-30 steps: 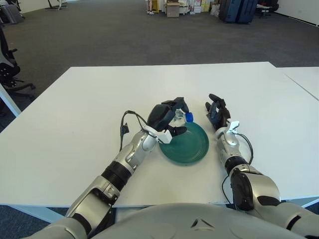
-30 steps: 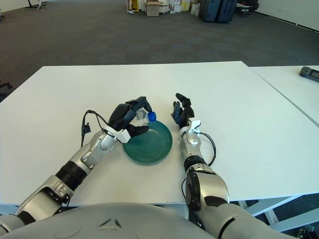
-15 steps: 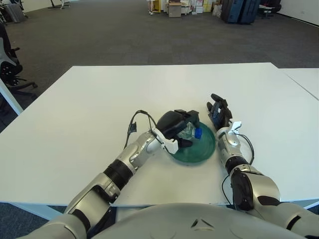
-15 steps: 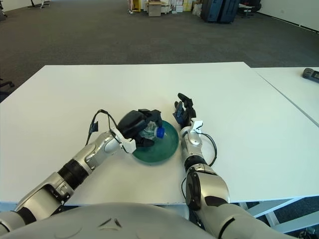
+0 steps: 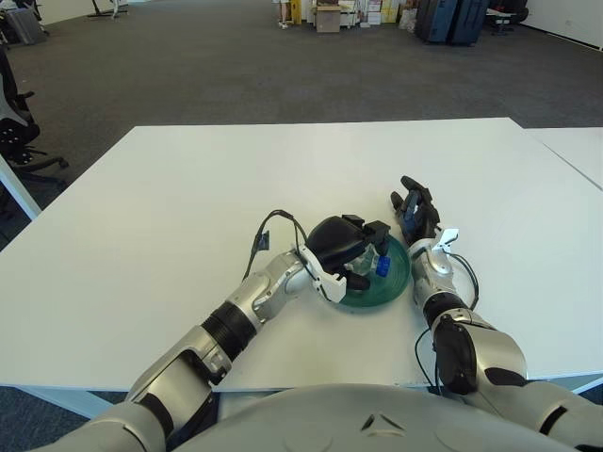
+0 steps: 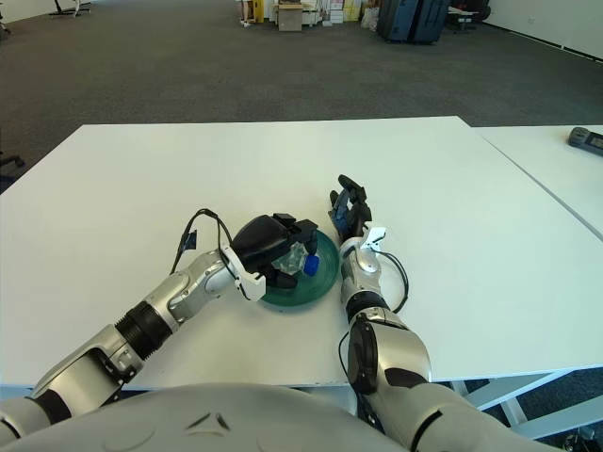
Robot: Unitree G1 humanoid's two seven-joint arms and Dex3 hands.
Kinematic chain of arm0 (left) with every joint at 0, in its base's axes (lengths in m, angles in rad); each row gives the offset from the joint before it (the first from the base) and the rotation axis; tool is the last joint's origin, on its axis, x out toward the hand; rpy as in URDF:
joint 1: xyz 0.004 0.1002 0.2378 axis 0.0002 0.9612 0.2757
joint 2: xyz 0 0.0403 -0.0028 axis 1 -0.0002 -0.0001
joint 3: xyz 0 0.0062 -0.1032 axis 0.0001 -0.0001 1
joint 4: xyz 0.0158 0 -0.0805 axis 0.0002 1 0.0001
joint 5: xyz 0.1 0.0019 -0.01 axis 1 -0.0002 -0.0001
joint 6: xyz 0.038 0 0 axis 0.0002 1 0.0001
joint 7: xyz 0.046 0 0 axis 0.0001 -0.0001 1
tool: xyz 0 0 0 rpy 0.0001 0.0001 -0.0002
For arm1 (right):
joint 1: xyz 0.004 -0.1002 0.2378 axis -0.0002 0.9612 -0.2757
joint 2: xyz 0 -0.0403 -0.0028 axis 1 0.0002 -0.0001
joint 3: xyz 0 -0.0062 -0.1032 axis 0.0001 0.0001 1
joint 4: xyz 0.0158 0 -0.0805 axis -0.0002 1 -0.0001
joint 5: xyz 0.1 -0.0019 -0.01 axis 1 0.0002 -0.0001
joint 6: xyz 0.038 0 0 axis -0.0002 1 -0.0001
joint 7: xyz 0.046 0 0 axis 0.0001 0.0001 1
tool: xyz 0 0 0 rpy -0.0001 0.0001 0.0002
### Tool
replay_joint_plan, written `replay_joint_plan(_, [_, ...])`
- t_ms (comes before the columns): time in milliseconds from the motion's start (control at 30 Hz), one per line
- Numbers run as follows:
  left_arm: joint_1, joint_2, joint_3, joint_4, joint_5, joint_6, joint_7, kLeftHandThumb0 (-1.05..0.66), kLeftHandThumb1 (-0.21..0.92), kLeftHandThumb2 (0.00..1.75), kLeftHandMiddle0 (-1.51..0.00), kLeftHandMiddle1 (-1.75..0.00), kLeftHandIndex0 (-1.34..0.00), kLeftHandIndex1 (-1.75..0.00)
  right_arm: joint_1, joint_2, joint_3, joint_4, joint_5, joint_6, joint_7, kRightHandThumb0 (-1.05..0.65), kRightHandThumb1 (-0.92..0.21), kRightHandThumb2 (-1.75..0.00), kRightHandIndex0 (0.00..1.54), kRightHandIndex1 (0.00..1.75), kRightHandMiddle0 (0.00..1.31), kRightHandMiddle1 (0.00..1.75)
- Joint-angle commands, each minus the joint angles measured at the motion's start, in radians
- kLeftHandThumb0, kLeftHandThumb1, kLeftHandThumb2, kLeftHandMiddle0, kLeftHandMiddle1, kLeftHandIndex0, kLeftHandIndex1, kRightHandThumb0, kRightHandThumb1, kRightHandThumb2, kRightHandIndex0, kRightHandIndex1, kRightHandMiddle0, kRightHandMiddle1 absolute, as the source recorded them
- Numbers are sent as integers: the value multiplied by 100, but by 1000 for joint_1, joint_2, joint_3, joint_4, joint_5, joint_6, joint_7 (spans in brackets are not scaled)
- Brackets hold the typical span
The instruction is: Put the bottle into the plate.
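Observation:
A green plate (image 5: 397, 273) lies on the white table near its front edge. My left hand (image 5: 341, 246) hangs over the plate's middle, its black fingers curled around a small clear bottle with a blue cap (image 5: 382, 265). The bottle lies low over the plate's inside, cap toward the right; whether it touches the plate is hidden by the hand. My right hand (image 5: 413, 209) shows just right of the plate's rim, fingers spread and pointing away, holding nothing.
The white table (image 5: 188, 188) stretches wide on all sides of the plate. A second table (image 5: 575, 146) adjoins at the right, with a dark device (image 6: 586, 137) on it. Grey carpet and stacked boxes lie far behind.
My left hand has carried the bottle rightward and down, from the plate's far left rim to over its middle. The plate has slid slightly right. The right hand stayed put.

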Motion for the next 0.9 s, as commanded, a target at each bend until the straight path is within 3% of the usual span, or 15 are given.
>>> replay_joint_plan(0, [-35,22,23,5,-45,-49,-21,-42,54,102,-80,-175,-44,-174,40,36,-22,46,32,89,-3,-65,-92,-84,32,1,0,82])
replay_joint_plan(33, [-34,29,25,7,-51,-64,-22,-40,64,89,-65,-175,-38,-174,38,37,-22,47,33,96,-6,-65,-92,-83,33,2,0,84])
replay_joint_plan(67, [-33,38,27,10,-53,-82,-17,-39,68,84,-60,-175,-35,-174,35,36,-18,46,28,106,-17,-65,-92,-83,33,2,0,85])
replay_joint_plan(133, [-34,51,29,17,-50,-108,-7,-66,82,69,-31,-169,-16,-166,31,34,-9,45,14,119,-39,-64,-92,-82,34,2,0,87])
replay_joint_plan(233, [-41,62,33,26,-25,-131,18,-85,89,68,-16,-134,-5,-152,28,33,1,40,-2,126,-68,-61,-92,-84,34,2,0,86])
replay_joint_plan(333, [-46,71,38,28,-2,-141,39,-95,91,71,-12,-113,-2,-142,25,39,1,34,2,129,-82,-58,-92,-86,34,2,0,83])
replay_joint_plan(533, [-57,99,46,-12,73,-127,69,-102,92,80,-13,-92,0,-134,20,63,-17,27,35,122,-87,-54,-92,-86,33,1,0,81])
replay_joint_plan(867, [-31,152,46,-149,109,-71,-32,-105,92,95,-21,-33,0,-92,53,79,-6,27,-2,28,-117,-54,-92,-81,35,2,0,80])
